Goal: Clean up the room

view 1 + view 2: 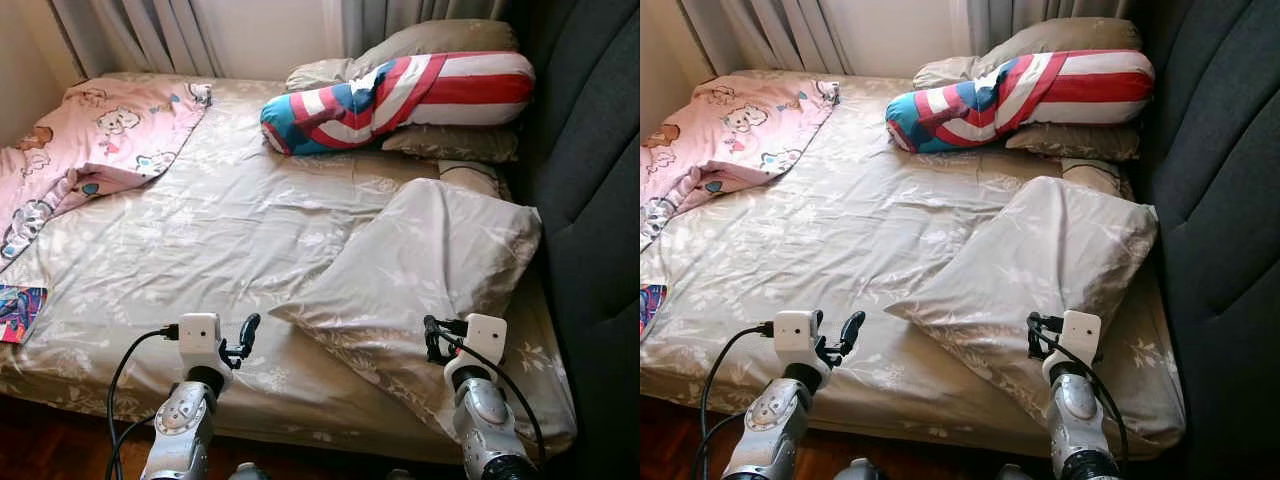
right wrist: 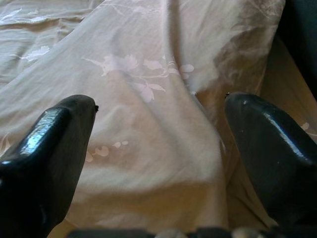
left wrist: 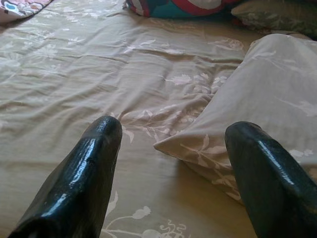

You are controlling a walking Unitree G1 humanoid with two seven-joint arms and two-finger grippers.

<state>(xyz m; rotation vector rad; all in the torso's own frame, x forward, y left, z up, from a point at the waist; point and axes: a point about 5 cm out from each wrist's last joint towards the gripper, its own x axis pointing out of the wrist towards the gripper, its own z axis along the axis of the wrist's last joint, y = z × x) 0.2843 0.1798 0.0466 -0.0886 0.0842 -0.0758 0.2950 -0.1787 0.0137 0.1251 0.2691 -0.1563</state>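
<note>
Left arm (image 1: 185, 420): silver, raised fwd from lower left, black cable looping off wrist; left gripper (image 1: 245, 338) w/ black fingers (image 3: 81, 183) spread wide apart, holding nothing. Right arm (image 1: 485, 420): silver, raised fwd at lower right, cable along forearm; right gripper (image 1: 434, 340) w/ fingers (image 2: 47, 148) likewise spread wide, nothing between. Both wrists roughly level w/ each other, well apart.

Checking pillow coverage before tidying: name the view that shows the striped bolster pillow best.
The left eye view: the striped bolster pillow lies whole at the head of the bed, on beige pillows. The right eye view shows it much the same. The left wrist view catches its lower edge; the right wrist view faces the beige pillow.
</note>
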